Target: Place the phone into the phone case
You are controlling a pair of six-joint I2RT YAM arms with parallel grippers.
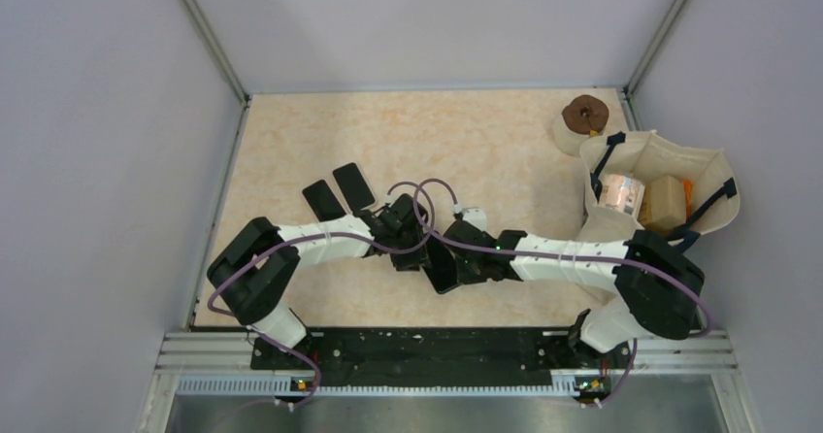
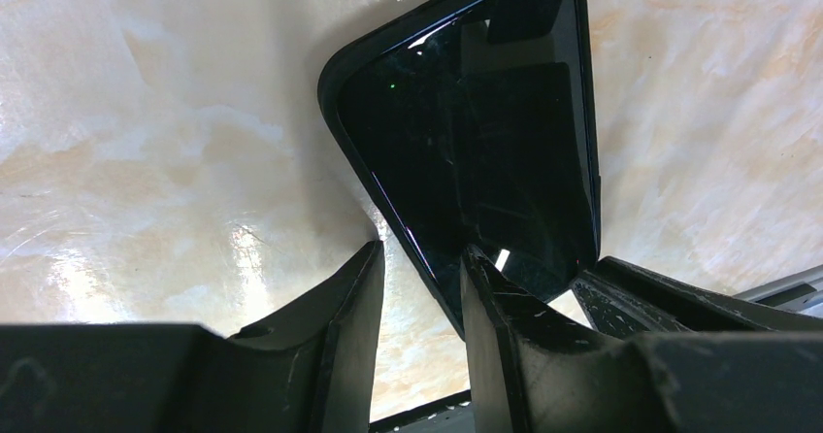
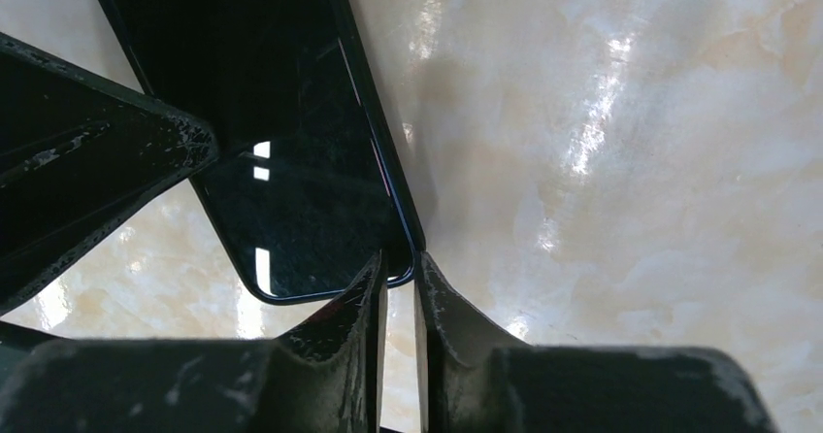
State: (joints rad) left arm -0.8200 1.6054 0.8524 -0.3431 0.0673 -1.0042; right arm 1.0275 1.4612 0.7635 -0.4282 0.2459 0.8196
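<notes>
Phone (image 2: pixel 476 142) lies on the counter (image 1: pixel 485 142) near the middle, screen up w/ a dark rim around it; both claws meet over it.

L claw (image 2: pixel 422 253): fingers a bit apart, phone's long edge runs into the gap and touches one finger. Can't tell if it grips.

R claw (image 3: pixel 398 258): at the opposite side of the phone, fingers nearly pressed together, pinching the phone's corner rim in the slit.

Two dark slabs (image 1: pixel 323 198) lie side by side up-left of the phone; case or phone, can't tell. Bag (image 1: pixel 713 166) w/ items sits far right of the phone, brown roll (image 1: pixel 585 115) behind it.
</notes>
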